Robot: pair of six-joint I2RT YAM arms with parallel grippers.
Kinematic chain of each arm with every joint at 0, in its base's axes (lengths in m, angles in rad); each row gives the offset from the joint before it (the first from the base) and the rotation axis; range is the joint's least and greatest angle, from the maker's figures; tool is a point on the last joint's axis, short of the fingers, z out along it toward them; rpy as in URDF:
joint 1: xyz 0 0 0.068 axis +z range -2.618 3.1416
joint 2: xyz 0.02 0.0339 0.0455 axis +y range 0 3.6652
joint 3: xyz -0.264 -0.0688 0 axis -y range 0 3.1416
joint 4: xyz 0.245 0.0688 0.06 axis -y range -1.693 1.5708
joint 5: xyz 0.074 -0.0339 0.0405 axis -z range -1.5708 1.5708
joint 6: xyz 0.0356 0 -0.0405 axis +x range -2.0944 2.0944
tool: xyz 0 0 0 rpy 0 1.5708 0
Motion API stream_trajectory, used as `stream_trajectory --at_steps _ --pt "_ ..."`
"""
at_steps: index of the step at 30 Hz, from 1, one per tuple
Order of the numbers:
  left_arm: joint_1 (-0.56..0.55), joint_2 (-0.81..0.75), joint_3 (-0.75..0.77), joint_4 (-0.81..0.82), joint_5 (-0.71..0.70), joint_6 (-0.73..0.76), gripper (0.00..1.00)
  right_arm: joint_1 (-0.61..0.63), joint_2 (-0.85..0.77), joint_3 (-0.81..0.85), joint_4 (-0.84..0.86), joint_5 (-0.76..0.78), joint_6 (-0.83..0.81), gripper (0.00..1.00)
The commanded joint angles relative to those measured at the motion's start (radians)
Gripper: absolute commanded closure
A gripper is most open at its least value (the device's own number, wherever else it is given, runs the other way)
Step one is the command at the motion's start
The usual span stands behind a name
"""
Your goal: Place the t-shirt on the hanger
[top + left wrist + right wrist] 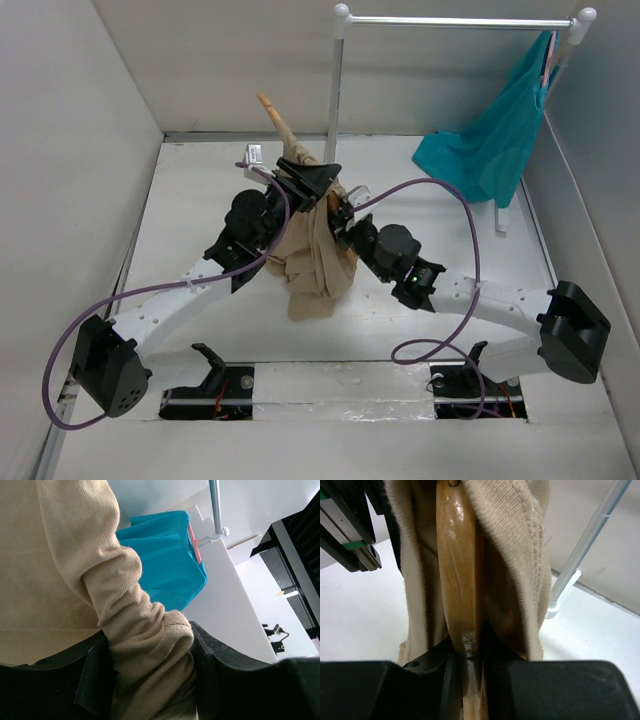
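The tan t-shirt [315, 265] hangs bunched in mid-air between my two arms, draped over the wooden hanger [278, 117], whose one end sticks up and back above the cloth. My left gripper [300, 180] is shut on a thick fold of the t-shirt [150, 655] near its top. My right gripper [345, 215] is shut on the hanger's wooden arm [460, 590], with the t-shirt [520, 555] falling on both sides of the wood. The hanger's hook is hidden.
A white clothes rail [455, 20] stands at the back right, its post [335, 90] just behind the t-shirt. A teal garment [495, 140] hangs from the rail's right end. White walls close in the table on three sides.
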Motion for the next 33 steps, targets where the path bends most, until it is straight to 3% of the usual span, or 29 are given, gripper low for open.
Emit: stream_trajectory --at_steps 1,2,3,6,9,13,14,15,16,21,24,25,27,33 --pt "0.030 -0.041 -0.018 0.059 -0.027 0.059 1.00 0.016 -0.068 0.022 0.093 -0.009 0.070 0.90" --pt "0.030 -0.045 -0.016 0.056 -0.029 0.062 1.00 0.005 -0.075 0.027 0.070 -0.023 0.094 0.81" --pt "0.030 -0.059 -0.019 0.058 -0.027 0.060 1.00 0.005 -0.094 0.030 0.047 -0.037 0.107 0.65" --pt "0.051 -0.081 -0.015 0.055 -0.029 0.064 1.00 -0.005 -0.141 0.002 -0.015 -0.067 0.139 0.40" --pt "0.076 -0.097 -0.013 0.064 -0.001 0.050 1.00 -0.015 -0.215 -0.053 -0.054 -0.119 0.208 0.34" --pt "0.099 -0.099 -0.007 0.073 0.043 0.022 1.00 -0.037 -0.312 -0.123 -0.155 -0.166 0.236 0.35" --pt "0.113 -0.099 -0.013 0.078 0.067 0.013 1.00 -0.047 -0.348 -0.140 -0.163 -0.176 0.251 0.43" --pt "0.123 -0.101 -0.019 0.102 0.100 -0.011 1.00 -0.056 -0.364 -0.192 -0.156 -0.179 0.260 0.84" --pt "0.124 -0.101 -0.027 0.114 0.111 -0.024 1.00 -0.067 -0.375 -0.218 -0.145 -0.179 0.277 1.00" --pt "0.137 -0.104 -0.018 0.127 0.183 -0.062 1.00 -0.166 -0.326 -0.395 0.000 -0.262 0.371 0.99" --pt "0.137 -0.110 -0.005 0.108 0.196 -0.071 1.00 -0.235 -0.241 -0.413 0.103 -0.368 0.368 0.73" --pt "0.137 -0.111 0.002 0.099 0.200 -0.068 1.00 -0.245 -0.200 -0.413 0.137 -0.402 0.365 0.61" --pt "0.137 -0.123 0.005 0.084 0.201 -0.064 1.00 -0.254 -0.174 -0.412 0.151 -0.445 0.339 0.47" --pt "0.137 -0.147 -0.002 0.071 0.201 -0.059 1.00 -0.263 -0.123 -0.384 0.130 -0.459 0.312 0.40"
